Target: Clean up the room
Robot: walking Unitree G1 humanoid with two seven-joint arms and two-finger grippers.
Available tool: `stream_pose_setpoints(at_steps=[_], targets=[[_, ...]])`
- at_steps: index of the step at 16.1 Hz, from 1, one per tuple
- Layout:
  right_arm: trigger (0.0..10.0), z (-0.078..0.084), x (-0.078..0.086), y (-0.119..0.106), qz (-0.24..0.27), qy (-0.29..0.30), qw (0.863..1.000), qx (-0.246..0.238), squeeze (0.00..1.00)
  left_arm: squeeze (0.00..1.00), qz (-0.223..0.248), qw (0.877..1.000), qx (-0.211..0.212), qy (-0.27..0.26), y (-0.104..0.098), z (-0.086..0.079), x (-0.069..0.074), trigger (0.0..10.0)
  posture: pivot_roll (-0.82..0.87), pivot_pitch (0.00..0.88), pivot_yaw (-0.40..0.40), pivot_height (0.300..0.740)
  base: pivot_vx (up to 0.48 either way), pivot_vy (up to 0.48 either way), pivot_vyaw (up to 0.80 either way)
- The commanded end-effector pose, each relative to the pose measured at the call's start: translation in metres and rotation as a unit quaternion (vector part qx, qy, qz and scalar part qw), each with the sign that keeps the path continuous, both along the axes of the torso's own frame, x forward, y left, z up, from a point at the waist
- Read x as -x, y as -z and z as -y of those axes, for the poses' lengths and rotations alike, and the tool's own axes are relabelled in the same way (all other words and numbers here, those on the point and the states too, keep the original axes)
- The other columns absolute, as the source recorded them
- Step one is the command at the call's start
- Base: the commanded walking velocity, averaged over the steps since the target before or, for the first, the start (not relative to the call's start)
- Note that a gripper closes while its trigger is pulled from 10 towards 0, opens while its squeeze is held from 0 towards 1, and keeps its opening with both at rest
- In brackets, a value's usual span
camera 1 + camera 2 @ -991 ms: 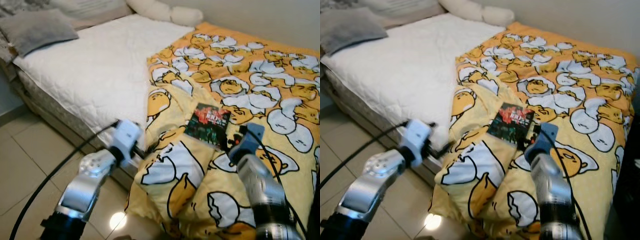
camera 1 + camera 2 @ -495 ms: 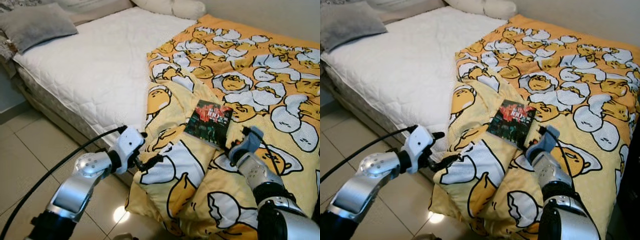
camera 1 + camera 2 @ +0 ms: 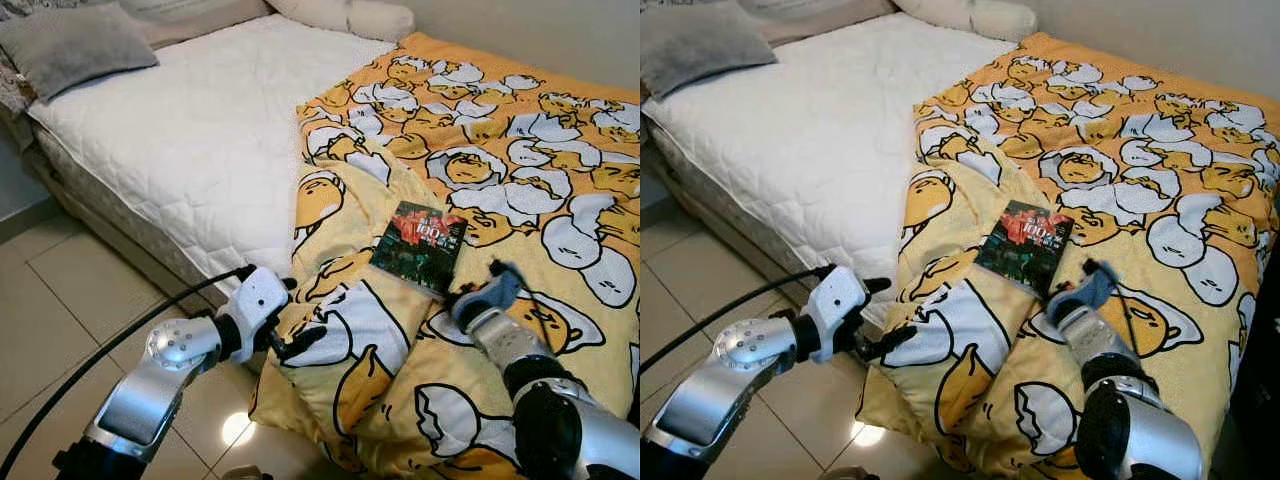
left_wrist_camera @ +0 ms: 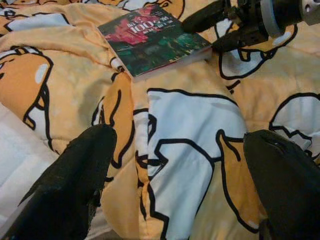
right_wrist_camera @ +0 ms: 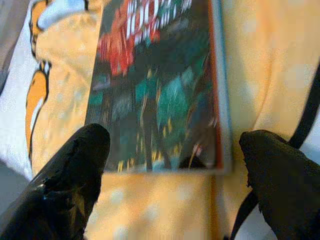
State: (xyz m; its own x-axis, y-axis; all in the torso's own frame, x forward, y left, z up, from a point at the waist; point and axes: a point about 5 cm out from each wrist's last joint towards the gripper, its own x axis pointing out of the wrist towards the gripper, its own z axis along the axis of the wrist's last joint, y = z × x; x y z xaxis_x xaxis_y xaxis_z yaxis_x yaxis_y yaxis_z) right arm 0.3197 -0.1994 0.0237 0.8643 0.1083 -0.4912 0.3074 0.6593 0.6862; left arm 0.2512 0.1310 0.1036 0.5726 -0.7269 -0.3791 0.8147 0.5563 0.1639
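now both grippers point(image 4: 180, 175) point(image 5: 170, 165) spread wide, book point(image 3: 420, 246) flat on blanket point(image 3: 520, 180).

**Both my arms out, fingers spread**

My left arm reaches in from seven o'clock, silver forearm angled up toward two o'clock, white wrist block leading. My left gripper point(image 3: 290, 335) has its two black fingers point(image 4: 75, 185) parted wide, nothing between them. My right arm comes in from five o'clock, forearm pointing toward eleven o'clock. My right gripper point(image 3: 1072, 283) also holds its fingers point(image 5: 70, 175) well apart, gripping nothing.
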Motion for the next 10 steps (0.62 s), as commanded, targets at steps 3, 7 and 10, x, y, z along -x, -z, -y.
stream_pose_setpoints(at_steps=[3,7,10], targets=[[10.0,-0.005,0.0,0.003,-0.019,-0.013,1.0,0.017,0.0,0.75,0.0,1.0,-0.009,0.005,-0.001,0.002,0.004,10.0,0.09,0.0,-0.052,0.74,0.0,0.0,0.0],[10.0,-0.021,0.001,0.007,-0.034,-0.026,0.999,0.003,0.0,0.75,0.0,1.0,-0.012,0.004,-0.001,0.004,0.003,10.0,0.09,0.0,-0.061,0.74,0.0,0.0,0.0],[10.0,-0.023,-0.011,-0.008,0.007,0.03,0.996,-0.082,0.0,0.75,0.003,1.0,-0.013,0.004,-0.002,0.005,0.001,10.0,0.09,0.0,-0.065,0.74,0.0,0.0,0.0]])
